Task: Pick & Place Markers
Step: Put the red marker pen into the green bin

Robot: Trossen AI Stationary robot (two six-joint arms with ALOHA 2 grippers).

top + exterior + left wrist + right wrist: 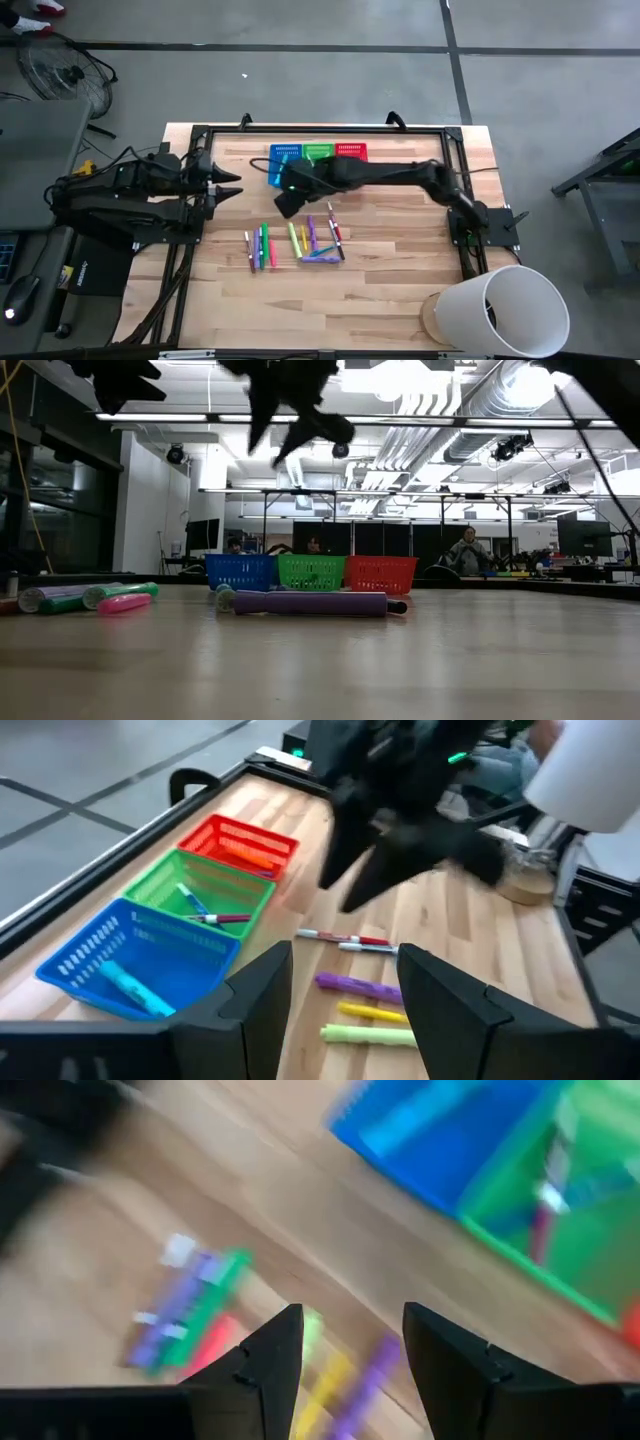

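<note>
Several markers lie flat on the wooden table, in one cluster [258,247] and another [320,240]; the low view shows a purple one [310,603] nearest. Three mesh baskets stand in a row at the far edge: blue [285,154], green [318,152] and red [351,152]. A light-blue marker [125,988] lies in the blue basket, and two markers [205,912] lie in the green one. My right gripper [288,203] hovers open above the table between the blue basket and the markers, nothing between its fingers [352,1355]. My left gripper [232,186] waits open at the left edge.
A large white cylinder [505,310] lies at the near right corner. A black frame [455,140] runs round the table's far and side edges. Bare wood lies nearer than the markers. People [468,550] sit far behind the baskets.
</note>
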